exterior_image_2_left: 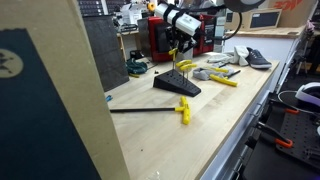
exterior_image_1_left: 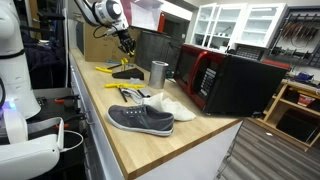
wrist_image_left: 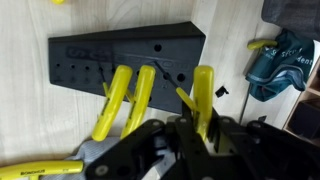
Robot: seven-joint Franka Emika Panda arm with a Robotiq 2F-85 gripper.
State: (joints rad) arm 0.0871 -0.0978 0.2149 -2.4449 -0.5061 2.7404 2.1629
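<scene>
1. Gripper (wrist_image_left: 203,130): one unit with black fingers. The jaws are drawn together and clamped on the yellow-handled tool (wrist_image_left: 203,92), whose handle runs out of them toward 12 o'clock in the wrist view.
2. Yellow-handled tool: held clear of the wooden bench (exterior_image_1_left: 190,145), above the black holder block (wrist_image_left: 120,52). In an exterior view (exterior_image_2_left: 174,58) it hangs at 6 o'clock from the gripper, over the block's high end. Whether its tip touches the block cannot be told.
3. Black holder block: wedge-shaped, with rows of small holes in its top face. It rests on the wooden bench.
4. Two yellow handles (wrist_image_left: 118,100): side by side at 9 o'clock of the held tool in the wrist view, crossing the block's near edge. Which tool they belong to cannot be told.
5. T-handle hex keys: yellow handles, flat on the bench at 6 o'clock of the block in an exterior view.
6. Metal cup (exterior_image_1_left: 158,72): upright, near the block at its 3 o'clock.
7. Grey shoe (exterior_image_1_left: 140,119): on the bench at 6 o'clock of the T-handle hex keys. A white item (exterior_image_1_left: 172,106) lies against it at 2 o'clock.
8. Microwave (exterior_image_1_left: 230,82): red and black, at 3 o'clock of the cup.
9. Long black-shafted tool (exterior_image_2_left: 184,110): yellow handle, flat on the bench at 6 o'clock of the block in an exterior view.
10. Teal pouch (wrist_image_left: 280,62): at 3 o'clock of the block in the wrist view.
</scene>
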